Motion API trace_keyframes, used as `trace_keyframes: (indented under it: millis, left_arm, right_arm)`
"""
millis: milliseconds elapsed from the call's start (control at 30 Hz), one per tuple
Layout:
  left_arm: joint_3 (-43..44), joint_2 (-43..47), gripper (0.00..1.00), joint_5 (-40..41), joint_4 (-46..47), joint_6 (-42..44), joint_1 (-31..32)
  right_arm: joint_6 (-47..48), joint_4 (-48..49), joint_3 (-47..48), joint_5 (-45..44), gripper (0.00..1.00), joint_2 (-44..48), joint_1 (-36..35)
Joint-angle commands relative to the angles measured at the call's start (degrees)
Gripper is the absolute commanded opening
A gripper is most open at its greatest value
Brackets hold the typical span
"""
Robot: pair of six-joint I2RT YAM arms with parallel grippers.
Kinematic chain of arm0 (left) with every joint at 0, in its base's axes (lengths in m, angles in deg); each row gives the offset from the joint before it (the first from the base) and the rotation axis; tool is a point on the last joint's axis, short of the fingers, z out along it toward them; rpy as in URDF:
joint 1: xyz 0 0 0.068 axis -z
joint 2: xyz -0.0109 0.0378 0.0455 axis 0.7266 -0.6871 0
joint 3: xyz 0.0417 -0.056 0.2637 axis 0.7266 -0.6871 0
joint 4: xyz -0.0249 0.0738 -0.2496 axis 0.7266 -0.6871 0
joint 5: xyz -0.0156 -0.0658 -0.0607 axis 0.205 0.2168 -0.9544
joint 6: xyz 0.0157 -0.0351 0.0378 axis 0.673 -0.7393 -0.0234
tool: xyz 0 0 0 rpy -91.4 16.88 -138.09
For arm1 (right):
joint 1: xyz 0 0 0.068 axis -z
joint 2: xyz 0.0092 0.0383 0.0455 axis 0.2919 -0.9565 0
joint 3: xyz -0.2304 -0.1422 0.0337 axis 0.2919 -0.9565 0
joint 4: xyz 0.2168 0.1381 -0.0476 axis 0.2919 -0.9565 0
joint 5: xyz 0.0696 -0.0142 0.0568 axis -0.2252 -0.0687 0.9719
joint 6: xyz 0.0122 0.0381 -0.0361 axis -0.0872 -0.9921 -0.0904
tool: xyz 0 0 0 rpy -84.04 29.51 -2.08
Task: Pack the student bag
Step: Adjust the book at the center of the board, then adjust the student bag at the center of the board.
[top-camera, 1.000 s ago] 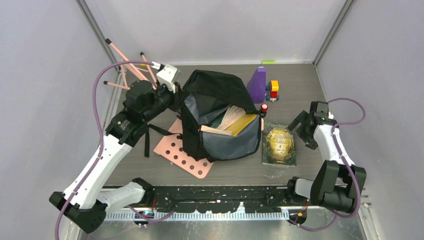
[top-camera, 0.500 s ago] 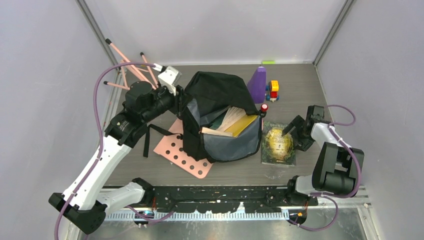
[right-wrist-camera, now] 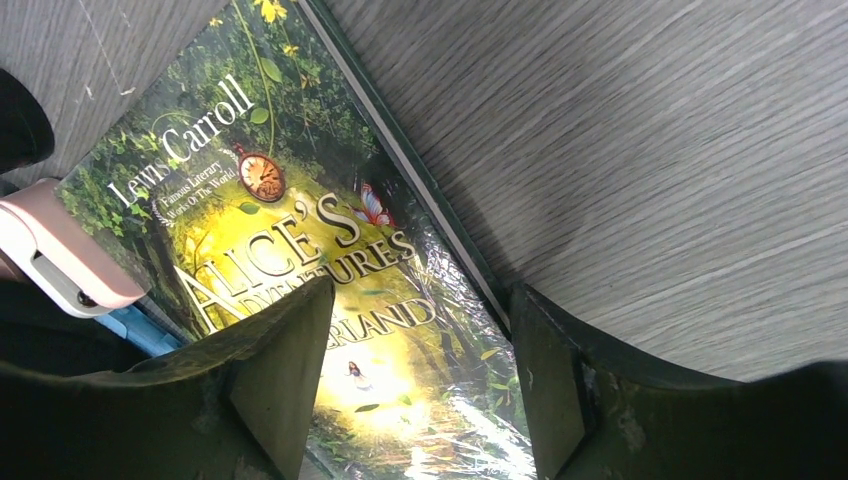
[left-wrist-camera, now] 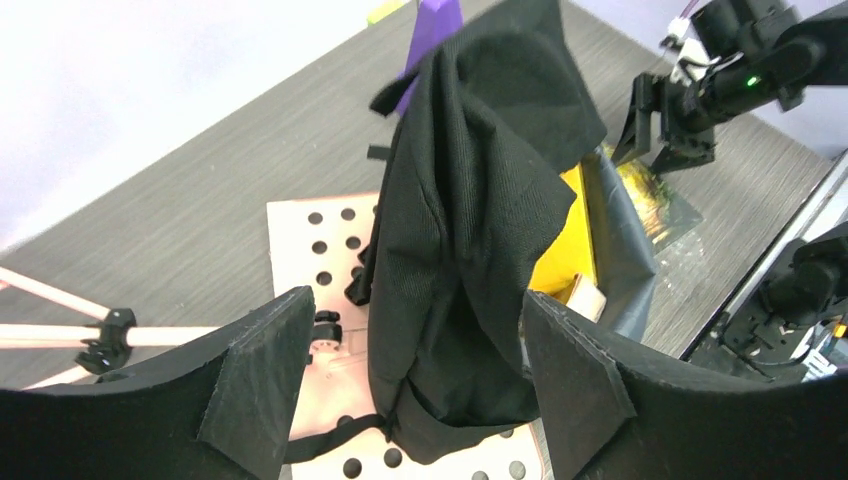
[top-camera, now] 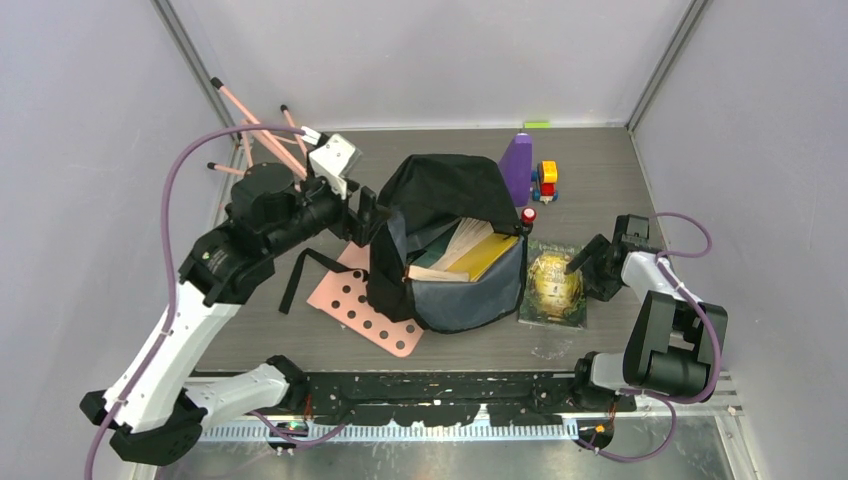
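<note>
The student bag [top-camera: 445,185] stands at mid-table, black with a grey lining, its mouth open toward the near edge. A yellow book [top-camera: 482,255] and pale pages [top-camera: 462,238] lean inside it. My left gripper [top-camera: 368,213] is at the bag's left side, open. In the left wrist view the black fabric [left-wrist-camera: 470,200] hangs between the spread fingers of that gripper [left-wrist-camera: 415,305], touching neither pad. A green and gold storybook [top-camera: 552,285] lies flat to the right of the bag. My right gripper [top-camera: 587,263] is low over its right edge. That gripper [right-wrist-camera: 420,295] is open and straddles the edge of the book [right-wrist-camera: 300,230].
A pink perforated board [top-camera: 362,302] lies under the bag's left side, with a black strap [top-camera: 300,275] across it. Behind the bag stand a purple cone [top-camera: 517,165], a coloured block toy [top-camera: 546,180] and a small red-topped object [top-camera: 527,215]. Pink rods [top-camera: 250,130] lean at the back left.
My left gripper opened, let go of the bag's edge and rose a little; the bag settled slightly to the right. My right gripper came down to the book's right edge and narrowed.
</note>
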Motion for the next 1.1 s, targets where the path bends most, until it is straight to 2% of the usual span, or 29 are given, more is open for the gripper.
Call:
trace_keyframes:
  millis: [0, 100, 233, 400, 500, 700, 833, 967, 1067]
  left_arm:
    - [9.2, -0.2, 0.78, 1.9, -6.4, 0.8, 2.7]
    - [13.9, -2.4, 0.79, -1.7, -6.3, -0.9, 6.5]
    - [20.1, -7.2, 0.79, 0.2, -4.2, -1.3, 15.1]
    - [28.9, -19.9, 0.80, 0.7, -1.7, -2.3, 25.8]
    - [32.5, -27.0, 0.80, -0.3, 1.3, -4.0, 29.9]
    - [27.1, -34.7, 0.80, -8.1, 14.5, -9.9, 33.6]
    - [16.9, -36.4, 0.79, -12.6, 24.6, -11.8, 33.7]
    - [11.9, -41.5, 0.77, -13.1, 29.2, -11.6, 33.7]
    - [10.2, -45.6, 0.76, -8.9, 30.8, -9.0, 32.7]
  right_arm:
    - [-2.5, 2.4, -0.7, 5.2, 0.73, 0.3, -0.7]
    - [-2.5, 3.2, -0.2, 4.7, 0.75, 0.1, -0.7]
    - [-2.0, 3.3, 0.9, 2.9, 0.80, 0.5, -0.7]
    - [-1.2, 3.2, 2.3, -1.2, 0.85, 1.7, -0.7]
    - [-0.9, 3.1, 3.2, -3.0, 0.88, 2.3, -0.6]
    - [-0.4, 3.4, 5.3, -4.7, 0.91, 0.8, -0.1]
    - [-0.1, 3.6, 7.1, -3.6, 0.91, -0.9, 1.4]
    - [-0.6, 4.2, 8.3, -3.4, 0.91, -1.7, 1.8]
    - [-1.7, 5.4, 8.5, -2.6, 0.91, -2.5, 2.0]
